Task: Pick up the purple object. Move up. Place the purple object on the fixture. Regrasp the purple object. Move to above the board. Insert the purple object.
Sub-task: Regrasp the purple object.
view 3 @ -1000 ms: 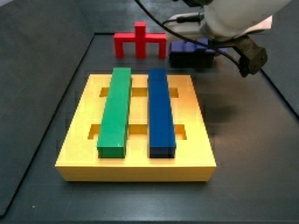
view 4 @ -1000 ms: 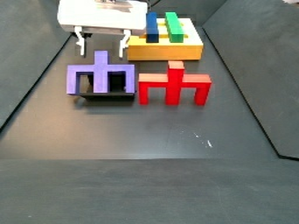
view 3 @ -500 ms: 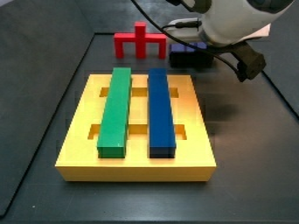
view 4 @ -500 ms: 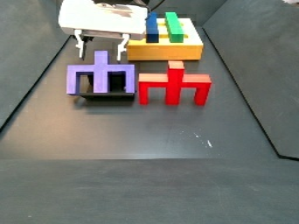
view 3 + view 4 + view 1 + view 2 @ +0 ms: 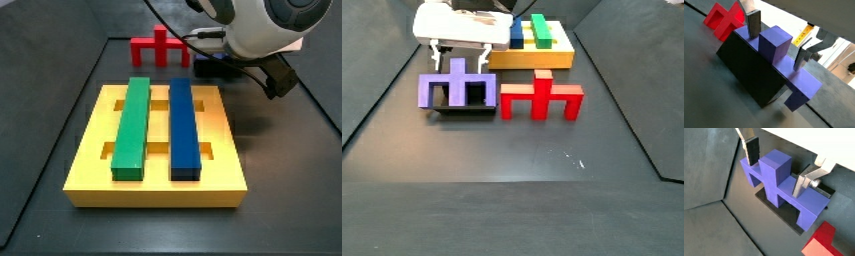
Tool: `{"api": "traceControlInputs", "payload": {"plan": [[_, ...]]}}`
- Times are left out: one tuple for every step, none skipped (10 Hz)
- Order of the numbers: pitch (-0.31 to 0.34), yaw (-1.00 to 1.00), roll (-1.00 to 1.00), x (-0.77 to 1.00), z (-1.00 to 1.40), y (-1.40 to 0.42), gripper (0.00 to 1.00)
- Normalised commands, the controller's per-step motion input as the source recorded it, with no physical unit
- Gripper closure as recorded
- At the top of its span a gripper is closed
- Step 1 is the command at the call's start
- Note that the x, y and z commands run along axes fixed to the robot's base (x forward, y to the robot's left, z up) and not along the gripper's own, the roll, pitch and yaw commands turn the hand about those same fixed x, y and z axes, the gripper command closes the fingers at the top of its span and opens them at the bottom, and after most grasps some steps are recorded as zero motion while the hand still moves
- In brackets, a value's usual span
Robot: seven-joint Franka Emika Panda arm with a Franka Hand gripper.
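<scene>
Blue-violet block with central stem (image 5: 777, 183) seated on low black fixture (image 5: 751, 75), beside red piece (image 5: 543, 97). Gripper (image 5: 775, 167) open, fingers (image 5: 753, 150) straddling stem, untouching. Regrasp stage, likely; next: close, lift toward yellow slotted board (image 5: 94, 160).

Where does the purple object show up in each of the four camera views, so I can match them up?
Wrist view: purple object mid-frame, on the fixture, between the open hand's fingers.
Wrist view: purple object centre, stem between the fingers.
Side view: purple object mostly hidden behind the arm, beyond the board.
Side view: purple object left of centre, under the hand.
Shared landmark: the red piece beside it.
</scene>
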Motion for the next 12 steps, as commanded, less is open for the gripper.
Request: {"api": "traceControlInputs", "payload": {"plan": [[0.094, -0.13, 0.23, 0.03, -0.06, 0.0, 0.0], [0.131, -0.09, 0.2, 0.06, 0.0, 0.0, 0.0], [0.183, -0.07, 0.19, 0.11, 0.0, 0.0, 0.0], [0.203, -0.07, 0.2, 0.11, 0.0, 0.0, 0.0], [0.169, -0.04, 0.17, 0.07, 0.0, 0.0, 0.0], [0.0, 0.0, 0.0, 0.0, 0.0, 0.0, 0.0], [0.0, 0.0, 0.0, 0.0, 0.0, 0.0, 1.0], [0.0, 0.0, 0.0, 0.0, 0.0, 0.0, 1.0], [0.0, 0.0, 0.0, 0.0, 0.0, 0.0, 1.0], [0.0, 0.0, 0.0, 0.0, 0.0, 0.0, 1.0], [0.0, 0.0, 0.0, 0.0, 0.0, 0.0, 1.0], [0.0, 0.0, 0.0, 0.0, 0.0, 0.0, 1.0]]}}
